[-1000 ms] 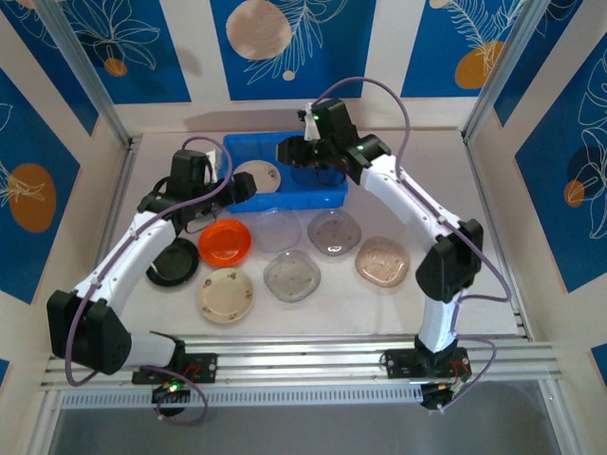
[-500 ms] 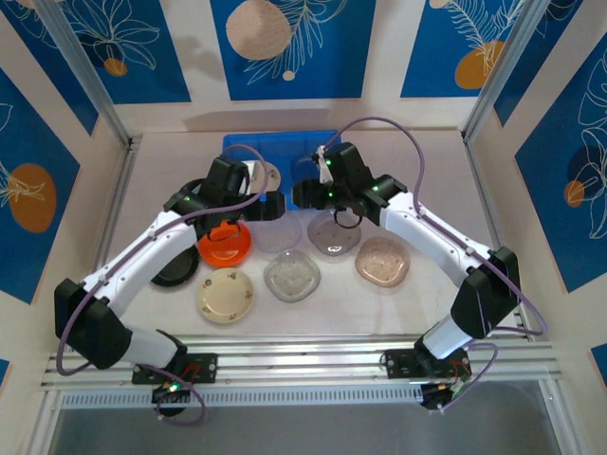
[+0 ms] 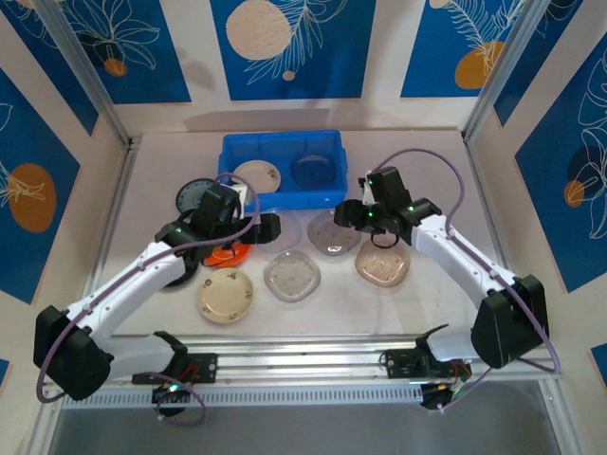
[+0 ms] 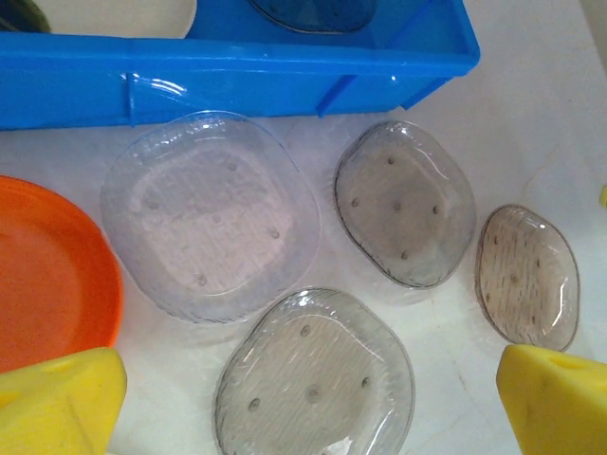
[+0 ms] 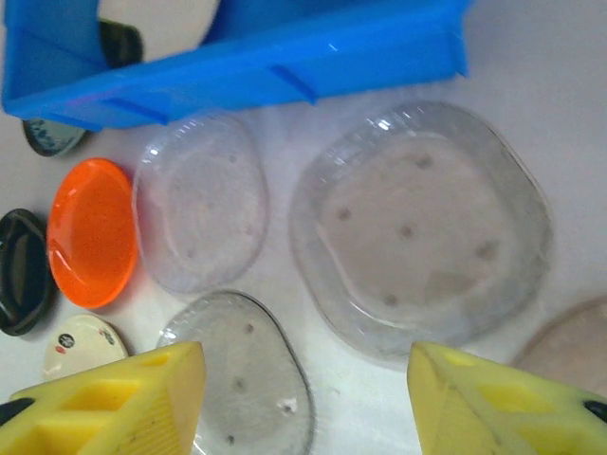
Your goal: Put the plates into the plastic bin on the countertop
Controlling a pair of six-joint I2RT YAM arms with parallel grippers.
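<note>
Plates (image 3: 292,275) mostly lie on the countertop (image 3: 436,171) beside the blue bin (image 3: 228,152), two inside it. Left gripper (image 4: 308,393) hangs wide open and right gripper (image 5: 303,379) part open, both empty, over clear ones. Thin slick rims, closely packed: a grip could slip off or shove a neighbour

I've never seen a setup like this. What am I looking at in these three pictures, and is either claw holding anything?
Two white robot arms are bolted at the near edge of a countertop. One picture looks down from above; the other two come from a camera on each wrist, so the yellow pads at the bottom are that arm's own fingertips. A blue plastic bin holds a cream floral plate and a dark translucent plate. Outside it lie an orange plate, a cream plate and several clear plates. The left gripper and right gripper hang open above the clear plates, empty.
</note>
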